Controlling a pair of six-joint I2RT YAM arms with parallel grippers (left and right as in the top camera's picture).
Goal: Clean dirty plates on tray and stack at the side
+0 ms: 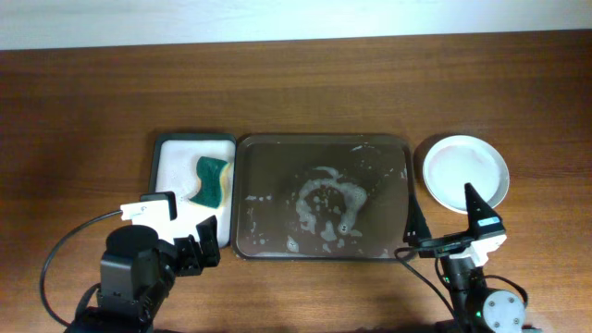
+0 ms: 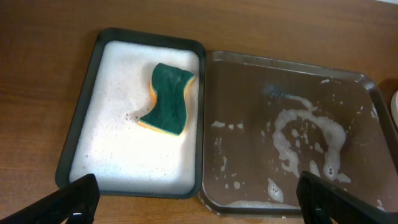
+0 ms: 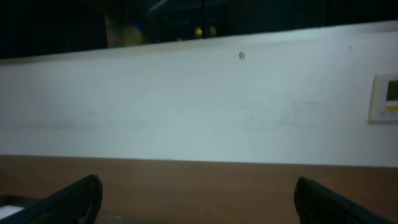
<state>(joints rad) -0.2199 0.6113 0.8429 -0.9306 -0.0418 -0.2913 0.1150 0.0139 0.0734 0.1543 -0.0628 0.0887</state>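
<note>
The dark brown tray (image 1: 268,166) lies mid-table with white soap suds on its bottom and no plate on it; it also shows in the left wrist view (image 2: 249,81). White plates (image 1: 465,172) sit stacked on the table just right of the tray, the top one looking clean; I cannot tell how many are in the stack. My left gripper (image 1: 190,233) (image 2: 199,208) is open and empty at the near edge, by the seam between the two trays. My right gripper (image 1: 444,217) (image 3: 199,202) is open and empty, near the tray's front right corner, in front of the plates.
A smaller black-rimmed tray (image 1: 176,139) (image 2: 81,124) full of white foam sits against the brown tray's left side. A green and yellow sponge (image 1: 213,180) (image 2: 168,99) lies in it. The right wrist view faces a white wall across the wooden table (image 3: 199,180).
</note>
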